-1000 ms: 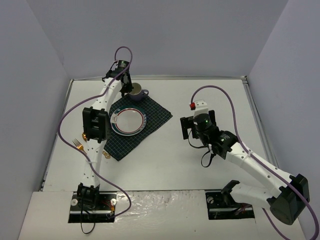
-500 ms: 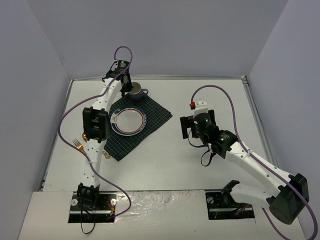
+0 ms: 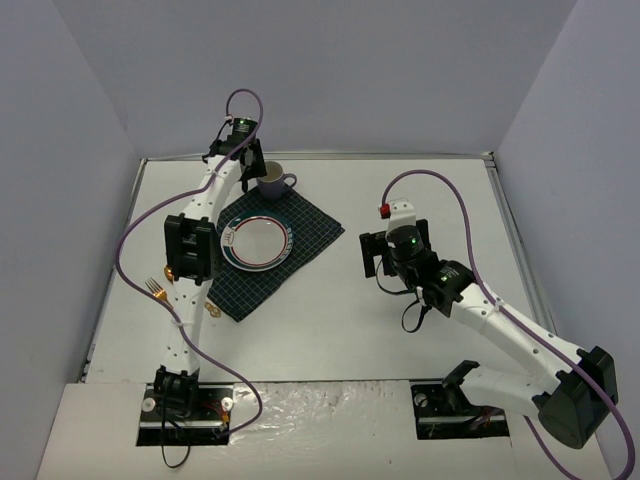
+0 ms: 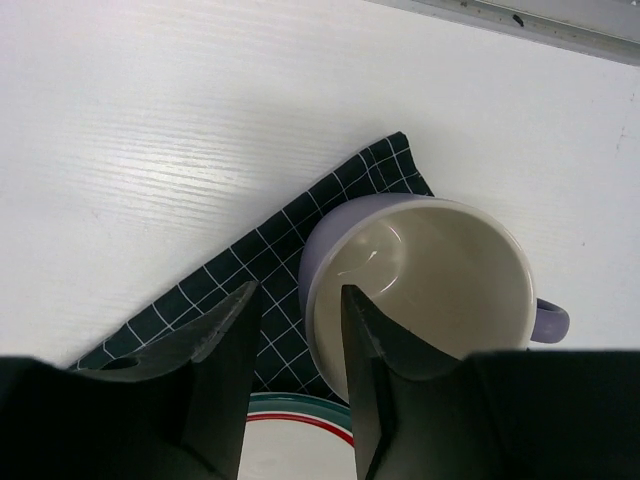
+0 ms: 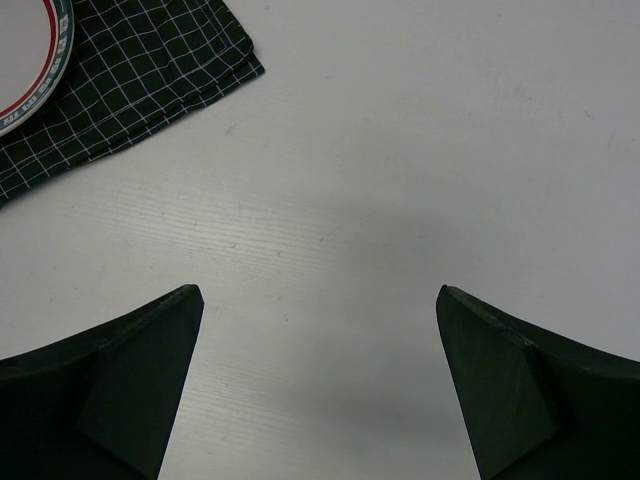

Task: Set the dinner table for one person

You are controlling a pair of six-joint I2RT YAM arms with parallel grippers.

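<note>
A lavender mug [image 3: 272, 180] with a cream inside stands on the far corner of the dark green checked cloth [image 3: 305, 228] on the white dinner table [image 3: 420, 185]. A white plate [image 3: 257, 243] with a green and red rim lies on the cloth. My left gripper [image 3: 248, 162] hangs over the mug's left rim. In the left wrist view the gripper [image 4: 297, 290] is open: one finger sits outside the mug [image 4: 440, 270], the other over its inside, with cloth [image 4: 255, 275] showing in the gap. My right gripper [image 3: 390, 266] is open and empty over bare table [image 5: 400, 150].
A gold-handled fork [image 3: 155, 288] lies at the table's left edge beside the left arm. Another gold piece of cutlery [image 3: 213, 311] lies near the cloth's near corner. Metal rails [image 3: 510, 220] and grey walls bound the table. The cloth's corner [image 5: 150, 70] shows in the right wrist view.
My left gripper has risen and drawn back a little from the mug, which now shows more fully. The right arm has barely moved.
</note>
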